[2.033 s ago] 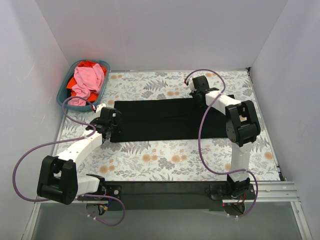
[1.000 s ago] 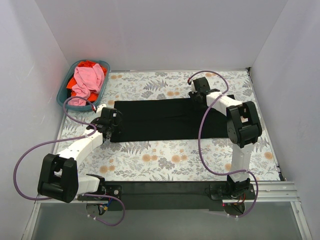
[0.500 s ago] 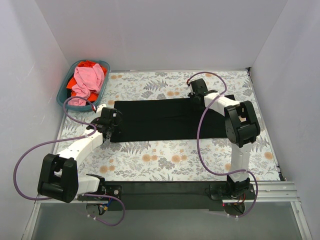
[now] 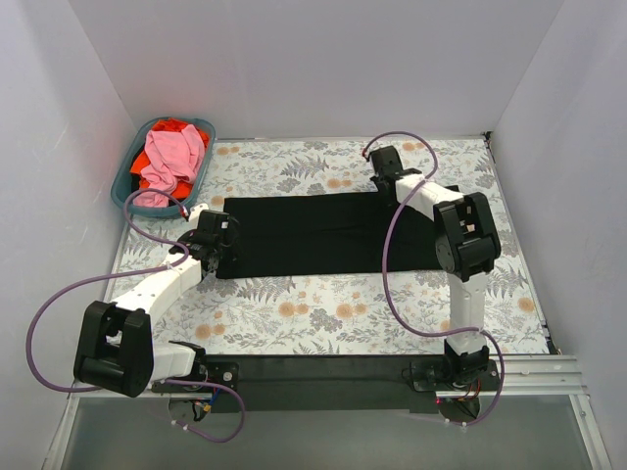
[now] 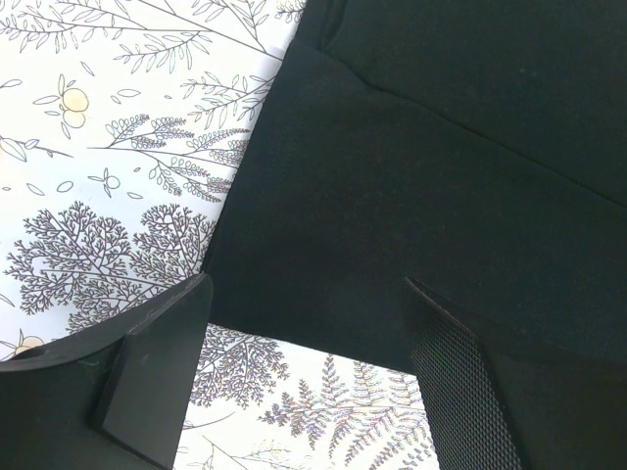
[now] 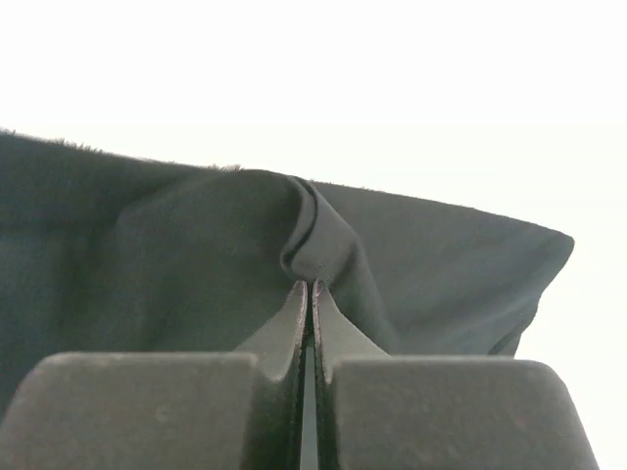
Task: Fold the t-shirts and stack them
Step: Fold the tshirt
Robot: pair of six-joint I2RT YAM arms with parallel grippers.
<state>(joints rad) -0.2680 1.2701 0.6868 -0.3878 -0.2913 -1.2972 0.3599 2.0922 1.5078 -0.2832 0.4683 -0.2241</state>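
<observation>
The black t-shirt (image 4: pixel 313 233) lies flat across the middle of the floral table as a long folded band. My right gripper (image 4: pixel 384 186) is at its far right edge, shut on a pinched fold of the black t-shirt (image 6: pixel 313 257). My left gripper (image 4: pixel 223 257) is open over the shirt's near left corner (image 5: pixel 323 294), one finger on each side of the cloth edge. A pink t-shirt (image 4: pixel 168 162) and an orange-red t-shirt (image 4: pixel 167 125) lie piled in the teal basket (image 4: pixel 132 162).
The teal basket stands at the far left corner against the wall. White walls close in the table (image 4: pixel 323 318) on the left, back and right. Purple cables loop from both arms over the table.
My right arm has shifted slightly left along the shirt's far edge and its wrist has turned. The left arm and the shirt have not visibly moved.
</observation>
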